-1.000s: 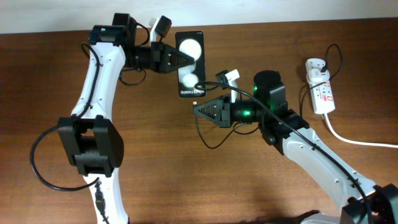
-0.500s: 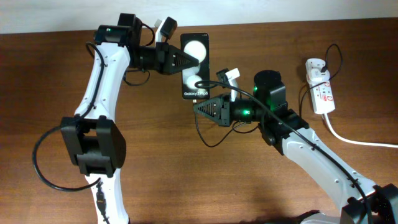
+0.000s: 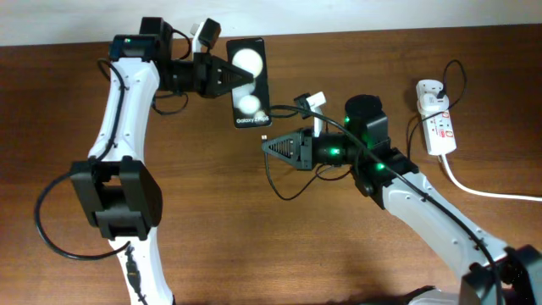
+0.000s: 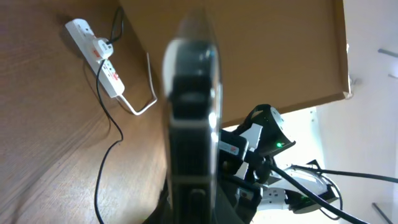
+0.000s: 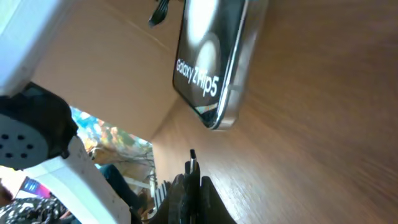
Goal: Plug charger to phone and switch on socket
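Up at the left, the left gripper (image 3: 241, 74) is clamped on the phone (image 3: 254, 106). Its long axis runs down the overhead view, lettered end toward the right gripper (image 3: 264, 146) — clenched on the charger (image 5: 192, 157) at its plug tip, just beside that end but aimed across it. Far right — well apart — lies the socket (image 3: 438, 120).

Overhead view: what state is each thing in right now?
phone: gripped by the left pincer, nothing plugged in.
charger: plug tip pinched in the right pincer, short of the phone; adapter sits in the socket.
socket: switch position unreadable.
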`<state>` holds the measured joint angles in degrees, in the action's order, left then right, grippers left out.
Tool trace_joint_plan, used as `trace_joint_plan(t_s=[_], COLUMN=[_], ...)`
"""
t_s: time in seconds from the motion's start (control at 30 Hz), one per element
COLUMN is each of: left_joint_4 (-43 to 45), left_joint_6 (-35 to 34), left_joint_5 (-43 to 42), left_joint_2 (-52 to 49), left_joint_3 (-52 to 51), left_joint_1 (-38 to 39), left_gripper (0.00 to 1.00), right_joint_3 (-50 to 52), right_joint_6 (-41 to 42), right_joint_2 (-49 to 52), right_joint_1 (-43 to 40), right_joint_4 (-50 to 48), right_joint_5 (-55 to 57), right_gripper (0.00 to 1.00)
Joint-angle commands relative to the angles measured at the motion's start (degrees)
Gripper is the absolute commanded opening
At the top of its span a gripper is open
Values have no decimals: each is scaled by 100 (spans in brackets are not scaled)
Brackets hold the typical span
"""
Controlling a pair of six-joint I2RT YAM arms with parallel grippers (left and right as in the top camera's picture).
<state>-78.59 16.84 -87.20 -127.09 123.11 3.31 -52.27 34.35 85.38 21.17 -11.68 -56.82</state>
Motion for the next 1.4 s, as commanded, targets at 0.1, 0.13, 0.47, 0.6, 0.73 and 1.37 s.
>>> trace_joint_plan(t_s=[0.1,0.13,0.47,0.6,0.73,1.37], left_joint_4=[11,11,129,142,142,140], left_joint_6=[-118,-118,-116,-116,-118,-118], left_joint_5=[-299,-299,-286,-164,-160,-173], left_joint_2=[76,76,76,76,76,76], left_joint_3=[63,63,63,63,63,63], left_joint_1=[15,15,37,149,195,190], left_gripper=[0,0,0,0,0,0], right_joint_3=[-22,-22,-22,-22,-22,-22], right_joint_6=[411,413,538,540,538,667], right_joint_2=[577,575,575,575,575,577], right_joint_1=[20,22,20,20,20,-24], right_joint_4=[-839,-920,-1342,-1513,-1475,-1235], right_joint_5=[-728,-752,-743,-699,-699,-557], right_gripper=[4,4,4,4,4,4])
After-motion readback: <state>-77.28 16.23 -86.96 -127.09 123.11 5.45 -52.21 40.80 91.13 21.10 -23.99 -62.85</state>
